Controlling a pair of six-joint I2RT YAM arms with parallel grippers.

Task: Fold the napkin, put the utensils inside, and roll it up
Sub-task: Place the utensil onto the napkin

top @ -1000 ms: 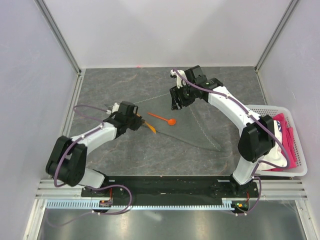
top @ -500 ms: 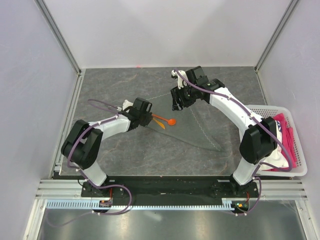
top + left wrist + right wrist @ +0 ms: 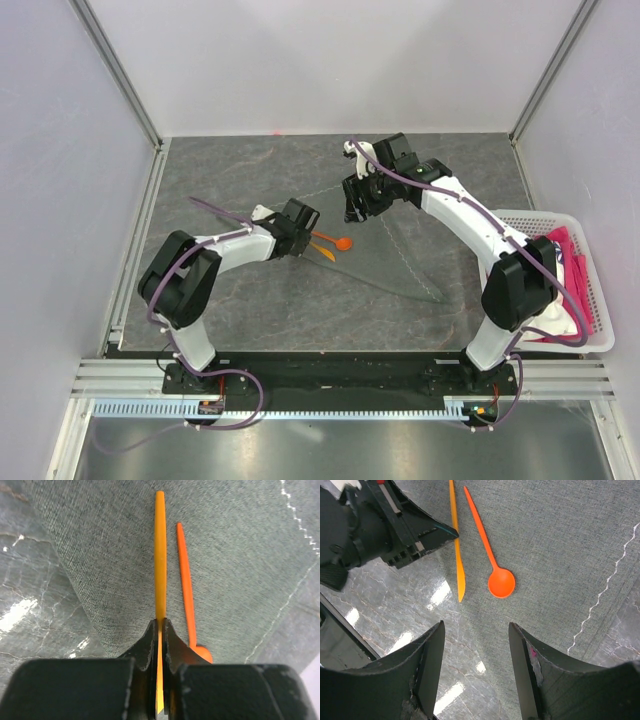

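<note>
The napkin lies on the table as a dark grey triangle with a pale stitched hem. An orange spoon rests on its left part. My left gripper is shut on the second of the utensils, a slim flat orange strip that points out along the spoon just above the napkin. My right gripper hangs open just behind the spoon. In the right wrist view, open right gripper frames the spoon, the strip, the napkin and the left gripper.
A white basket holding white and pink fabrics stands at the table's right edge. Bare dark marble table surrounds the napkin. Pale walls close in the left, back and right sides.
My left arm has edged right and down, keeping the flat orange utensil beside the spoon. The right arm has stayed almost still, jaws open.
</note>
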